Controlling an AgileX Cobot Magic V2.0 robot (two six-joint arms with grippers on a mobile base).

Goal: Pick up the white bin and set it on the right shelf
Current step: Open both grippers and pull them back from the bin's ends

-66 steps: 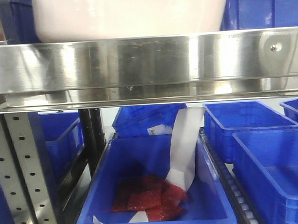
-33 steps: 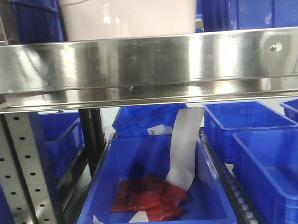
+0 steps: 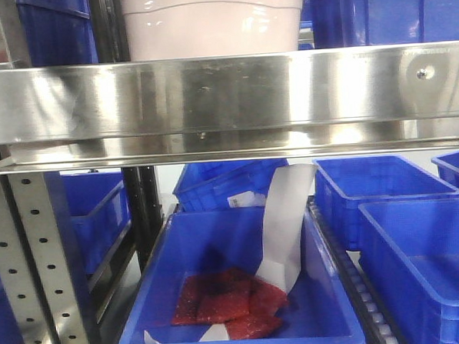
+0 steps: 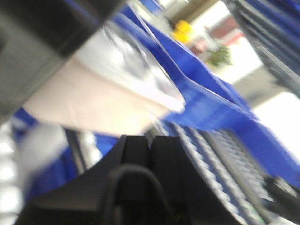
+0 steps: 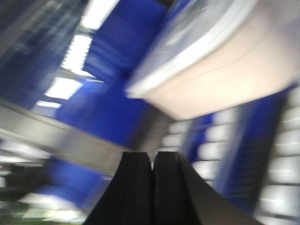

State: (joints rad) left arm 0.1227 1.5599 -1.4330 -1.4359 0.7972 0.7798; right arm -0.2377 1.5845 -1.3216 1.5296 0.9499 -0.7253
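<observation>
The white bin [image 3: 210,23] had slid deeper onto the right shelf [image 3: 225,91], seemingly placed, with the left gripper [image 4: 151,143] and right gripper [image 5: 152,159] both closed, empty.

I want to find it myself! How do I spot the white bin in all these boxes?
Look for the shiny steel beam of the right shelf running across the front view. The white bin sits just above it, near the middle, between blue crates. It is the only pale pinkish-white tub, with a curved line moulded on its side; everything around it is blue.
</observation>
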